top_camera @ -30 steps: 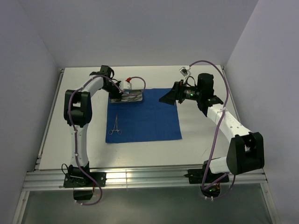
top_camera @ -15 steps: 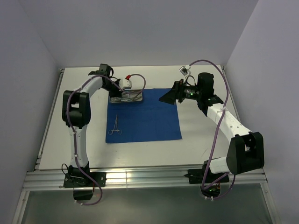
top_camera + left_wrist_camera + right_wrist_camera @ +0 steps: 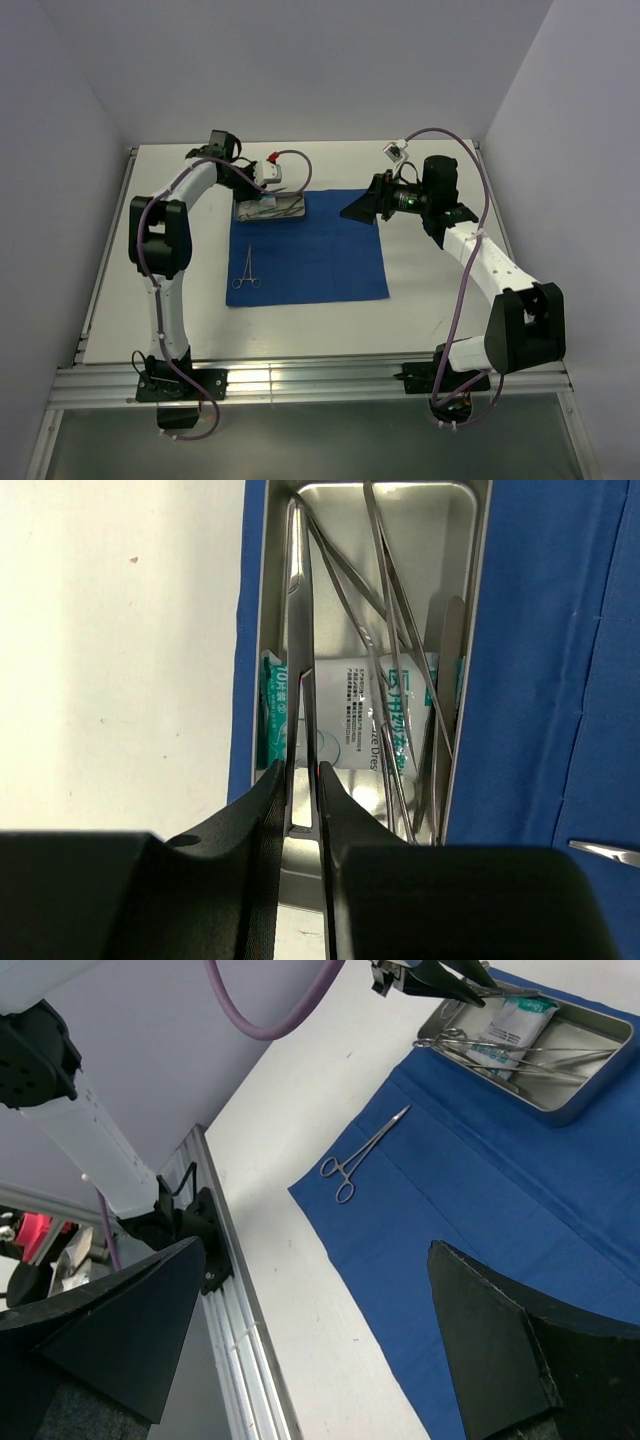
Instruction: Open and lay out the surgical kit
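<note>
The royal-blue cloth (image 3: 310, 250) lies spread flat, with the steel tray (image 3: 292, 212) on its far left corner. My left gripper (image 3: 252, 200) reaches into the tray's left end; in the left wrist view it (image 3: 300, 775) is shut on a slim steel ring-handled clamp that runs along the tray's left wall (image 3: 262, 630). Several other instruments (image 3: 385, 610) cross over a white-green packet (image 3: 350, 715) in the tray. One ring-handled clamp (image 3: 247, 270) lies on the cloth's left side. My right gripper (image 3: 365, 207) hovers open above the cloth's far right corner, holding nothing.
White tabletop (image 3: 430, 290) surrounds the cloth, with an aluminium rail (image 3: 300, 380) along the near edge. In the right wrist view one clamp (image 3: 365, 1153) lies on the cloth (image 3: 520, 1190), and the tray (image 3: 590, 1070) sits beyond it.
The left wrist has shifted slightly toward the far side over the tray's left end, still shut on its ring-handled clamp. The right arm has not moved.
</note>
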